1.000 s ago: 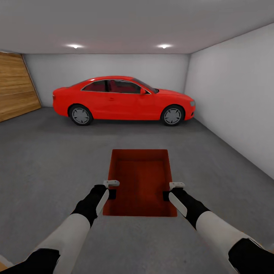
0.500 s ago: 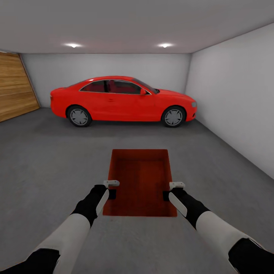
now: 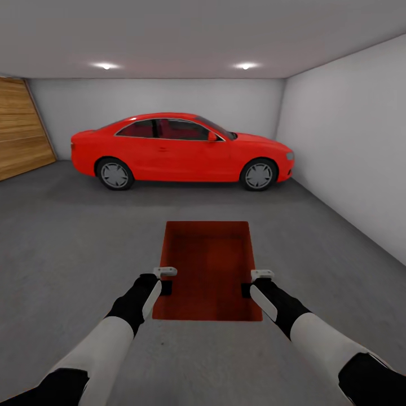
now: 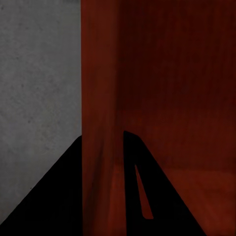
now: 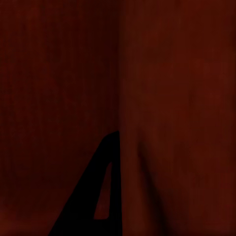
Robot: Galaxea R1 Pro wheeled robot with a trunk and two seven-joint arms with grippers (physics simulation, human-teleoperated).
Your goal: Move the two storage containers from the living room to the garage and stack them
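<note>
A storage container rides out front in the garage, the left gripper pinching its left wall and the right gripper its right, above grey floor short of the red car — next, likely, lowering it level before releasing

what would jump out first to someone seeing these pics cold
The red car parked side-on against the far white wall, under two ceiling lights. Next, the open red-orange storage container held over the grey floor in front of the robot, with the left end effector and right end effector each clamped on a side wall.
</note>
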